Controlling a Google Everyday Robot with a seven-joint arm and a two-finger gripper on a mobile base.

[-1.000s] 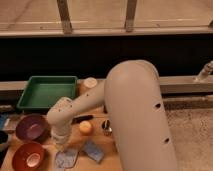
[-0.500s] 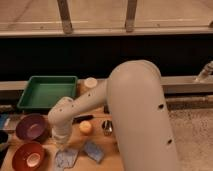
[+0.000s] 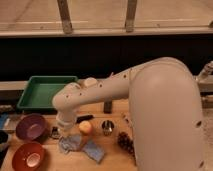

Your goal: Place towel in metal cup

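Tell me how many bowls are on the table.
2: a purple bowl at the left, a red bowl just nearer the camera. The arm may hide others. The claw, shut, is at the towel beside them.

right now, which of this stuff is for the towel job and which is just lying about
In the job: towel, metal cup, gripper shut, lifting the towel.
Lying about: green tray, purple bowl, orange bowl, apple, blue slab.

No readable text, labels, brands, numbers or signs anywhere in view. Checked gripper [image 3: 61, 133], raised with towel [image 3: 70, 143]: no legible marking either.
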